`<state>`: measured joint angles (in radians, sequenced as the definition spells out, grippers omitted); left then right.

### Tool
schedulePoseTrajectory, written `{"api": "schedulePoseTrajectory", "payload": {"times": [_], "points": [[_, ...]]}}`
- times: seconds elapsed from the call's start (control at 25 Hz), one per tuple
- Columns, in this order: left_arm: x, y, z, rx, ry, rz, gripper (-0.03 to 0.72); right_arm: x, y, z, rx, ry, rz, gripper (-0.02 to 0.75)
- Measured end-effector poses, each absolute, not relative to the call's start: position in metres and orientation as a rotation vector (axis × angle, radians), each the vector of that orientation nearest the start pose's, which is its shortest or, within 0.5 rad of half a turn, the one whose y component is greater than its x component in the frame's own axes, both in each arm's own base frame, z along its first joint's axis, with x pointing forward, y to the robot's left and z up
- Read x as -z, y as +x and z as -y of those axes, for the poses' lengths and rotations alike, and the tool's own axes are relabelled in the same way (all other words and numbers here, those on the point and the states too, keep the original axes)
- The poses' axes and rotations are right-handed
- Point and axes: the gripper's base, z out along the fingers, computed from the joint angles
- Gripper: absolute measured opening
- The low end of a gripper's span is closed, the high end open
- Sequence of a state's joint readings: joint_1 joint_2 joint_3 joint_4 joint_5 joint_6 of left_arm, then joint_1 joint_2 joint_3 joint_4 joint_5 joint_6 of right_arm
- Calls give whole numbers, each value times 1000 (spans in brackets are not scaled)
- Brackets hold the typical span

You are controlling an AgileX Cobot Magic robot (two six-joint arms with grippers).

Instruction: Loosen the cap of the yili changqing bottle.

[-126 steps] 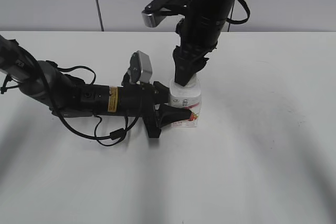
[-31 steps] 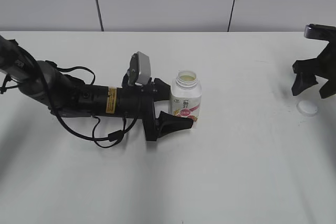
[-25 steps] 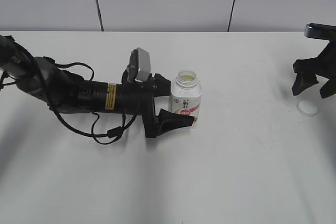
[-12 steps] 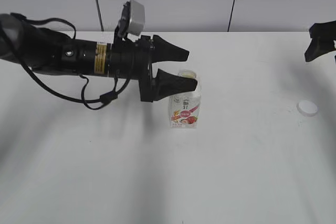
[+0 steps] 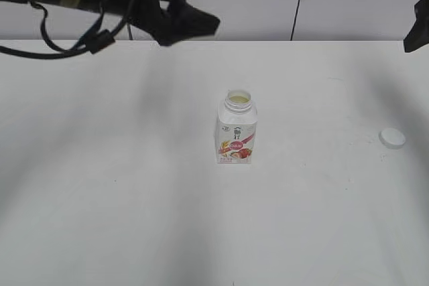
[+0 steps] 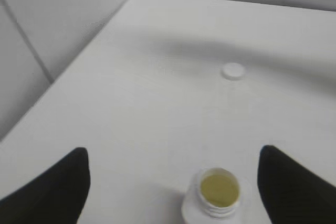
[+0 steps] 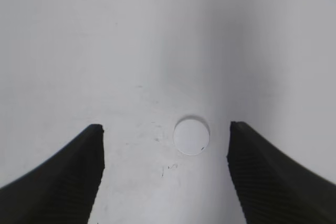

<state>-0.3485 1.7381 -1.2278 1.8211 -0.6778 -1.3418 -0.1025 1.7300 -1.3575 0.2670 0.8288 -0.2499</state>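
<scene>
The yili changqing bottle (image 5: 236, 130) stands upright in the middle of the white table, its neck open and uncapped; the left wrist view shows its open mouth (image 6: 218, 191). The white cap (image 5: 392, 138) lies flat on the table at the right, apart from the bottle, and also shows in the right wrist view (image 7: 191, 136) and the left wrist view (image 6: 232, 71). My left gripper (image 5: 191, 19) is open and empty, raised high at the back left, its jaws (image 6: 173, 174) well above the bottle. My right gripper (image 7: 165, 145) is open and empty, high above the cap.
The table's back edge meets a pale panelled wall (image 5: 295, 1). A dark piece of the right arm (image 5: 417, 31) shows at the right edge of the exterior view. Small dark marks (image 7: 170, 166) dot the table near the cap.
My left gripper let go of the bottle, then lifted up and back to the left. My right gripper rose away from the cap, which stays on the table. The bottle stands uncapped.
</scene>
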Motion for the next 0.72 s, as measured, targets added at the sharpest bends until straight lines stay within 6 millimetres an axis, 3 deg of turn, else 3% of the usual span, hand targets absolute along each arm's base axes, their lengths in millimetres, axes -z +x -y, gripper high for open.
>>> {"api": "schedulePoseTrajectory", "payload": {"times": [0.2,0.52,0.72], "points": [[-301,350,150,430,917,-1796,594,-284,362,19,-201,-27,-2616,576],[-305,383,77,19,478,-1874,594,-304,343,16,-221,-56,-2638,568],[-298,386,44,-79,376,-1910,594,-314,332,14,-230,-73,-2651,540]]}}
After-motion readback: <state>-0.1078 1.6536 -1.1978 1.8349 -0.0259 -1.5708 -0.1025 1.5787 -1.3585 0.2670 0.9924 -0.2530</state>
